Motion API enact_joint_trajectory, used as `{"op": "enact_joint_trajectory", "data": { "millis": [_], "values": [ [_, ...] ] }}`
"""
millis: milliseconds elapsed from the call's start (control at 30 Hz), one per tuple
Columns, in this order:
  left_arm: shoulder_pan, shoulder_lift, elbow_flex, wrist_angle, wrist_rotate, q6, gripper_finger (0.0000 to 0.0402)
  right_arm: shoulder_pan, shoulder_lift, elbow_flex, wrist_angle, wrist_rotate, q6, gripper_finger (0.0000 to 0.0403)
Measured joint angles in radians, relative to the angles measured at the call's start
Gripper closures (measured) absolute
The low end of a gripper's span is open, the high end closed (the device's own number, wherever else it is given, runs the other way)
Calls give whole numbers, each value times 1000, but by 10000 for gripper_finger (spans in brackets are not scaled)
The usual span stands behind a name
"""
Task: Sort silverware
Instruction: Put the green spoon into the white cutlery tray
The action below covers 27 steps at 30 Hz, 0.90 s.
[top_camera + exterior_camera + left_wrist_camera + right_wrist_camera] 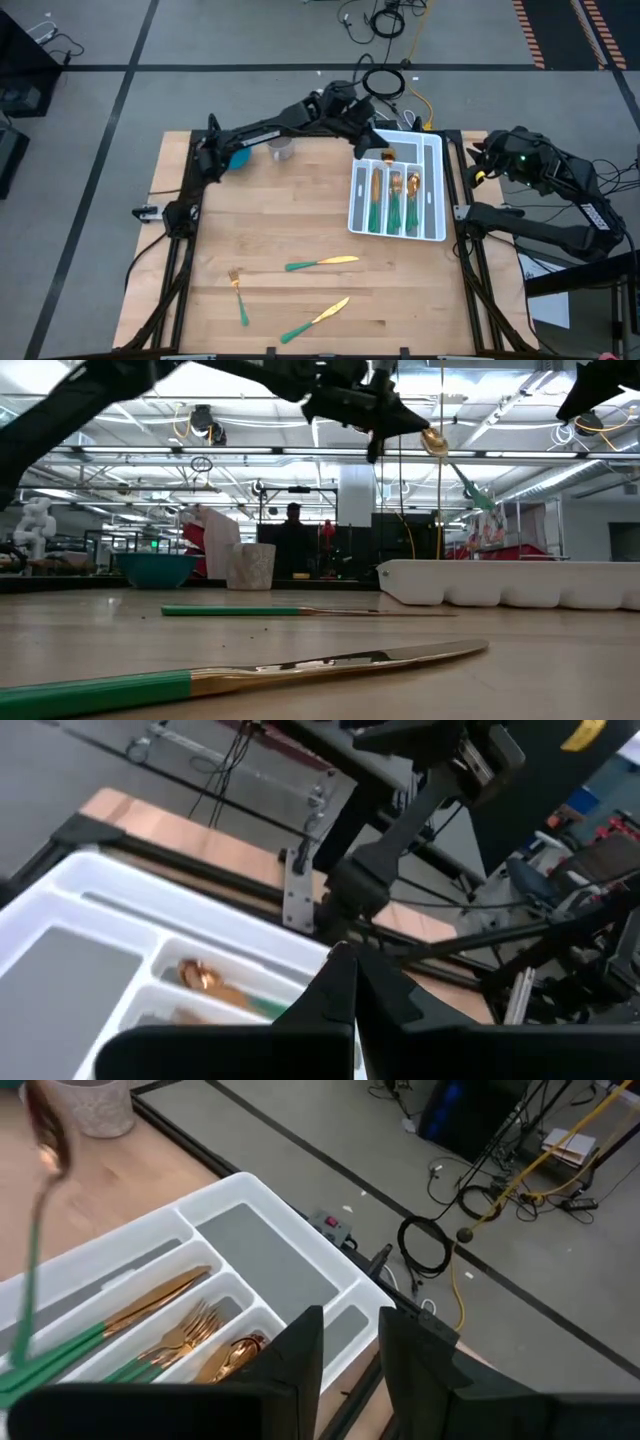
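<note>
table: pale wood top (300, 200), white tray (432, 190) at its far right
room: grey floor, cables
silverware: gold heads, teal handles; several in tray, fork (238, 295) and two knives (322, 263) loose
left gripper (368, 148): clamped on a spoon (452, 462) above tray
right gripper (350, 1342): narrowly parted, empty, off the table's right edge

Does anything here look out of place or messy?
Yes: a fork, one knife and another knife lie scattered at odd angles on the table, outside the white tray. A spoon dangles tilted from the left pincer.

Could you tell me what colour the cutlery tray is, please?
White tray, clearest in the high view.
</note>
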Motion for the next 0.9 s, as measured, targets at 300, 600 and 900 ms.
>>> {"op": "enact_joint_trajectory", "data": {
  "millis": [300, 600, 900],
  "values": [
    [-20, 182, 170, 42, 37, -47, 402, 0, 1, 0, -5, 0, -6, 312],
    [-38, 272, 170, 337, 52, -218, 402, 0, 1, 0, -26, 4, -22, 312],
    [-45, 324, 169, 396, 39, -274, 402, 0, 0, -6, -16, 3, -33, 312]
  ]
}}
